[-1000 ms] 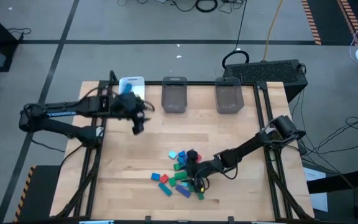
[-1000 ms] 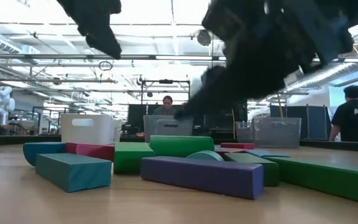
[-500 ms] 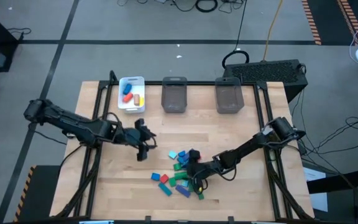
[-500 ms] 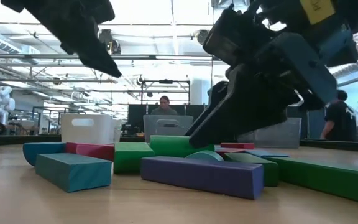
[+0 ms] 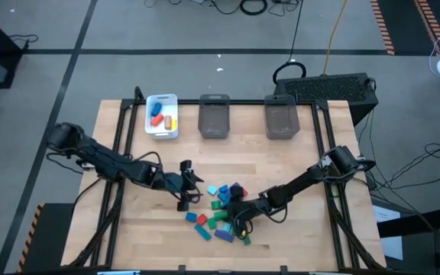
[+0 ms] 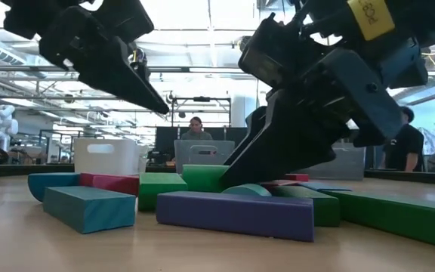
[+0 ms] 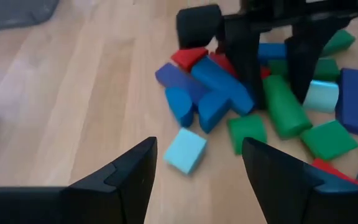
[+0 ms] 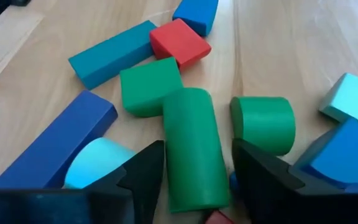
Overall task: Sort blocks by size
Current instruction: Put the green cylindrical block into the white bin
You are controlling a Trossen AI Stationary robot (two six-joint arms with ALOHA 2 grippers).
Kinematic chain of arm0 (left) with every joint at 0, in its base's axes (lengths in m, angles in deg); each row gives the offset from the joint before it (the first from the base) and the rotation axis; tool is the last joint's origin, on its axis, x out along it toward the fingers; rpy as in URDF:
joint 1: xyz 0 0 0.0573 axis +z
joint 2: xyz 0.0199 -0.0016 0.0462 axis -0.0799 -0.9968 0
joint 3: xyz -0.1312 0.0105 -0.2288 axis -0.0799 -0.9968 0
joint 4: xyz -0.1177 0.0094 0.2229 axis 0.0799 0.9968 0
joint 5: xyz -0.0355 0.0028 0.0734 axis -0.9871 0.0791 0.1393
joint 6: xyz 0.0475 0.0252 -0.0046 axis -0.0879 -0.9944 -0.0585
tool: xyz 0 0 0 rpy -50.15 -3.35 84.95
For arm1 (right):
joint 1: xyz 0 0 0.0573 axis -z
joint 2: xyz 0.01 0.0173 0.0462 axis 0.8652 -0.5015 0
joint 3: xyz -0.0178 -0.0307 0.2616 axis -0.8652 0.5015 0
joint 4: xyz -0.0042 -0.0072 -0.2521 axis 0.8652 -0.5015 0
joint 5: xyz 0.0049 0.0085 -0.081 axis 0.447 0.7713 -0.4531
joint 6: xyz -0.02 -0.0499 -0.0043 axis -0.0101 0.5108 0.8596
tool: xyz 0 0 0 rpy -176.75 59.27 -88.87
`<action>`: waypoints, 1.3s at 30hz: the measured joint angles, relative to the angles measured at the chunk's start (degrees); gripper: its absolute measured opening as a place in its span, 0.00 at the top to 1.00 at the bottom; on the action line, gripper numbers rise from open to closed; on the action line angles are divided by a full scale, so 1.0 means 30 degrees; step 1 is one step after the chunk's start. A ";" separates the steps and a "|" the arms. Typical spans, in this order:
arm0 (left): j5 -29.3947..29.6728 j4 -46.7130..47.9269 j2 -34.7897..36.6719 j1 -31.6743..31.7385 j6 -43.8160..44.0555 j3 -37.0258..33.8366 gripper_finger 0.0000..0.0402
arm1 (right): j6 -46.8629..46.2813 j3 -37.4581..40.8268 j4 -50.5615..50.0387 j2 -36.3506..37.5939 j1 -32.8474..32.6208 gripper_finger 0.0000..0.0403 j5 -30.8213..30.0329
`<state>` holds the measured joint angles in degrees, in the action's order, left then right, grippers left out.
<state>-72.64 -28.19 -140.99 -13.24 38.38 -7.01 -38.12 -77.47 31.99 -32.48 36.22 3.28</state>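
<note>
Green cylinder block [image 8: 194, 149] partly behind right claw's [image 8: 194, 186] fingers.

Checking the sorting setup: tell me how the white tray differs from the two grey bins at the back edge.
The white tray is pale, shallow and solid-walled, with a few blocks in it, red, blue, orange and yellow; the grey bins are dark, see-through and show no blocks inside. The tray sits nearest the left arm's side; the bins stand at the middle and towards the right. All three line the table's far edge.

White tray [image 5: 162, 127], two grey bins [image 5: 214, 118], wooden table [image 5: 281, 164], people [image 6: 410, 147] behind
</note>
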 joint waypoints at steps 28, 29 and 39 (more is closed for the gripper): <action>-0.0935 -0.3566 -0.2022 -0.1477 -0.8414 0.0007 0.40 | 0.1490 0.0095 -0.0944 0.3535 0.1407 0.70 0.0166; -0.0896 -0.3577 -0.2026 -0.1595 -0.9116 0.0007 0.40 | 0.1483 0.0088 -0.0932 0.3686 0.1536 0.71 0.0280; 0.0780 -0.5460 -0.2019 -0.1915 -1.2007 0.0015 0.40 | 0.0292 0.0088 0.0630 0.4014 0.2946 0.70 0.4692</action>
<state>-70.30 -44.57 -147.04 -18.98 2.36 -6.97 -37.24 -77.21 33.88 -20.44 45.06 17.35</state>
